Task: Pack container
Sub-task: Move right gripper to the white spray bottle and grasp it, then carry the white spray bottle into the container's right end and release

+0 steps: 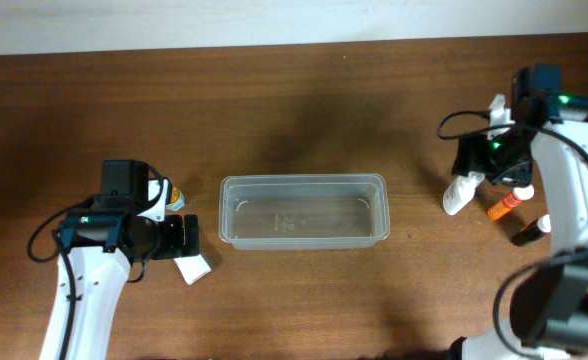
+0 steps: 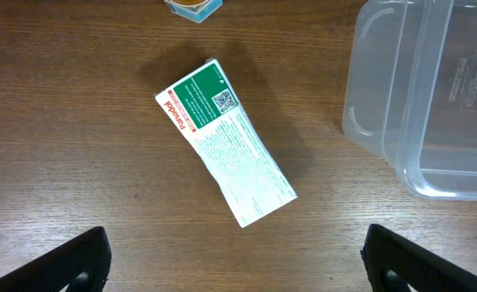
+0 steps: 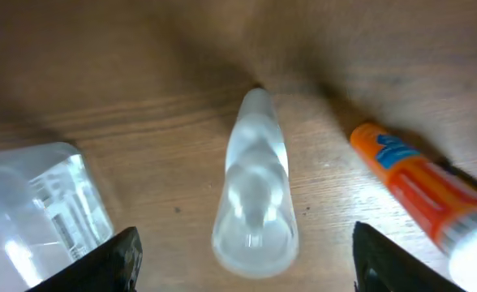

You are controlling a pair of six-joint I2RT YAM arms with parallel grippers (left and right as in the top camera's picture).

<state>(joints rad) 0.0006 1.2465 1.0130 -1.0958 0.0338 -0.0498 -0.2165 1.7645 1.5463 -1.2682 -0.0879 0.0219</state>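
Wood, dark brown and grained, covers the whole table [image 1: 304, 90]; a pale strip of wall [image 1: 274, 20] runs along its far edge. One container [image 1: 304, 210] sits mid-table, open side up, between the two arms. One white-and-green box [image 2: 226, 142] lies flat beneath the left gripper [image 2: 242, 264] — jaws wide apart, touching nothing. The right gripper [image 3: 251, 264], jaws also spread, straddles one translucent bottle [image 3: 255, 186]; one orange tube [image 3: 417, 191] stands just beside it.
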